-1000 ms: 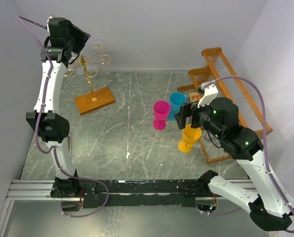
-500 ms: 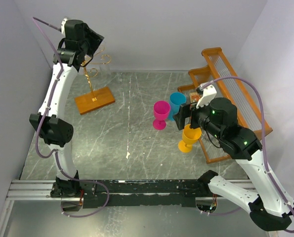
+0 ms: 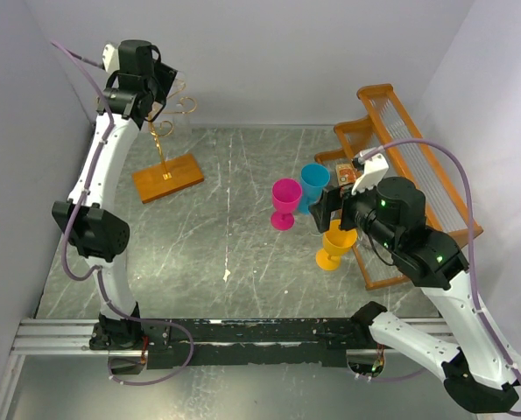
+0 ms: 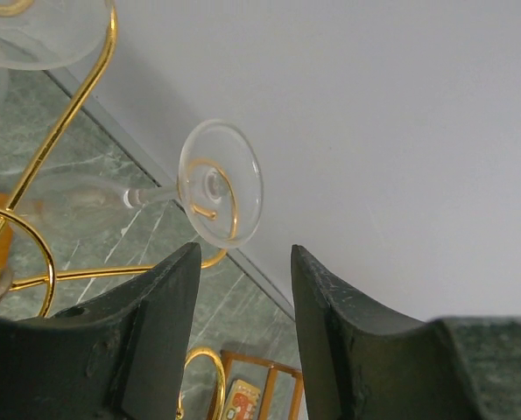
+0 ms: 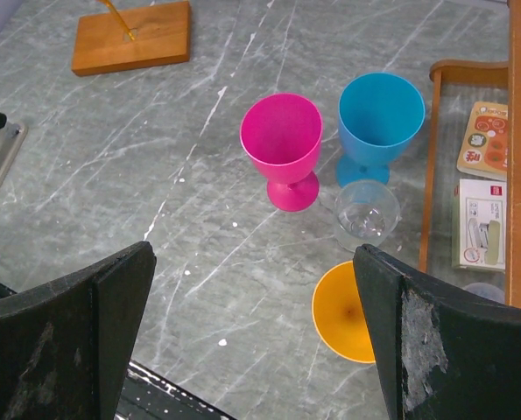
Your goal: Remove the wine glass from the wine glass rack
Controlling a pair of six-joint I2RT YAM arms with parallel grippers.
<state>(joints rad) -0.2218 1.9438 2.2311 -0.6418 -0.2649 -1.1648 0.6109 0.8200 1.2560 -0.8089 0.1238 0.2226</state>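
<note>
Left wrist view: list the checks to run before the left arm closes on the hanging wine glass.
1. Left jaws apart, nothing between them: ok.
2. Foot of the wine glass roughly in line with the gap: ok.
3. Glass inside the jaws: not ok, it lies beyond the tips.
4. Foot hooked on a scroll of the wine glass rack: ok.
5. Clearance from the second glass at upper left: cannot tell.
6. Right jaws wide open, empty, near the pink cup, far from the rack: ok.

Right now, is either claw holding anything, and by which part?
Nothing: left claw open, short of the wine glass; right claw open above the cups.
</note>
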